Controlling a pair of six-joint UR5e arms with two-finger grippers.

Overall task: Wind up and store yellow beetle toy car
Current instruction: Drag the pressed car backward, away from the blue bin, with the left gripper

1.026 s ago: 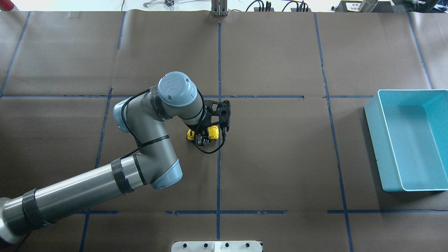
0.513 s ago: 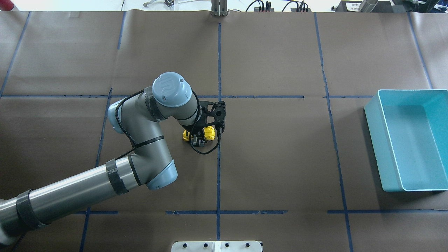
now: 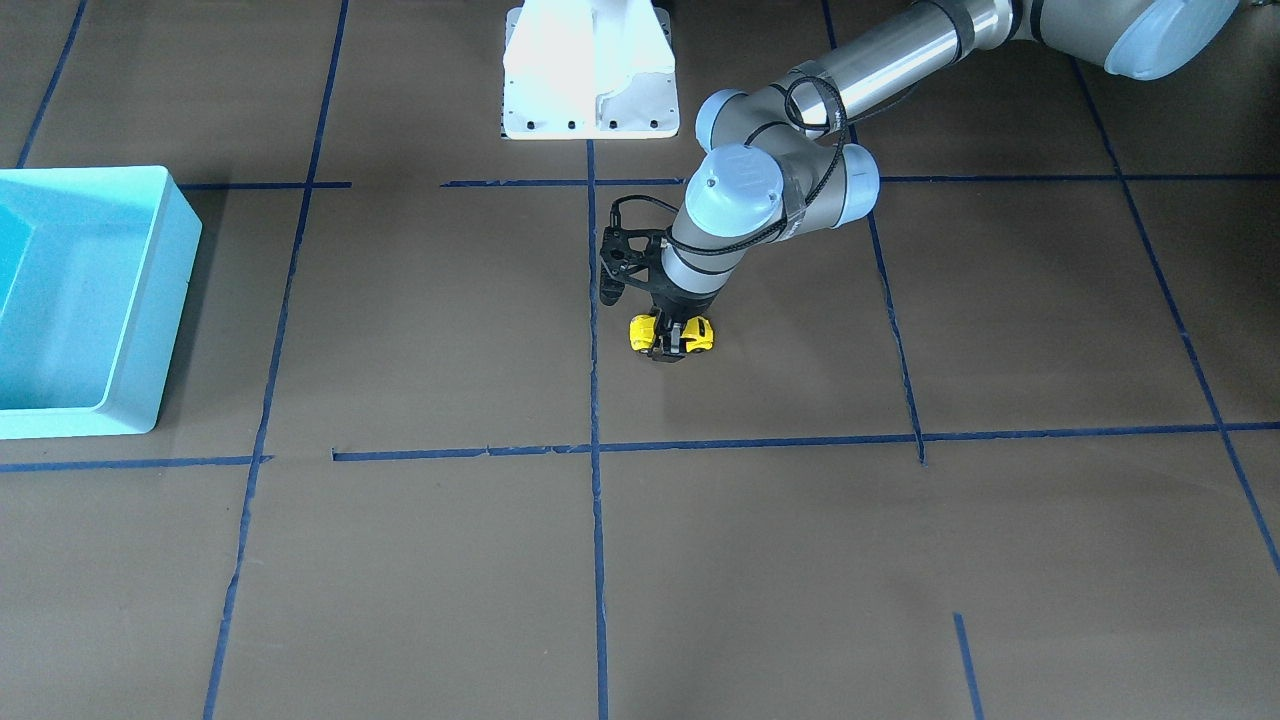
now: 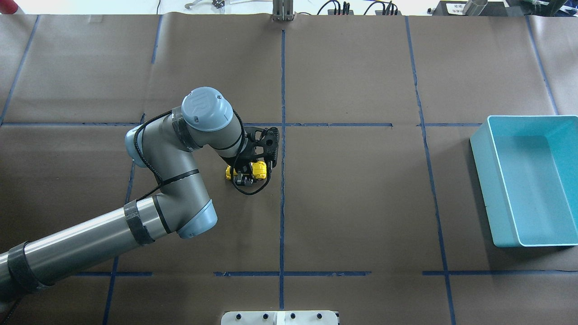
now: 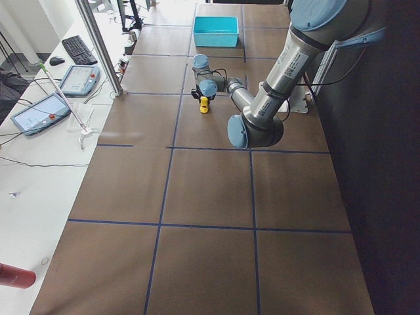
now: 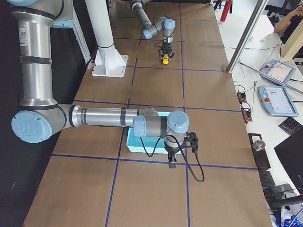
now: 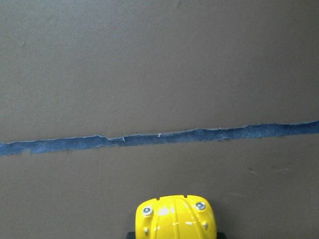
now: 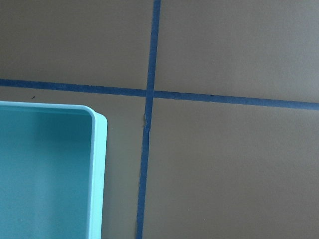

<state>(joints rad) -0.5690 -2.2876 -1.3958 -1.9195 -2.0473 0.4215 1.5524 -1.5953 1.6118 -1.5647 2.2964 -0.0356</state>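
Left jaws clamped on the yellow car [image 4: 259,170], which sits on the surface [image 4: 361,203] near centre, well apart from the blue bin [image 4: 479,153]: wind-up apparently underway, storing left; right jaws empty, can't tell if open or closed.

Left tool [image 3: 671,342] downward, in firm grip.

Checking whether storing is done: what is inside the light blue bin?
Bare floor shows inside the light blue bin; the overhead view cuts off its right edge. The yellow beetle toy car is on the table, in the left gripper.
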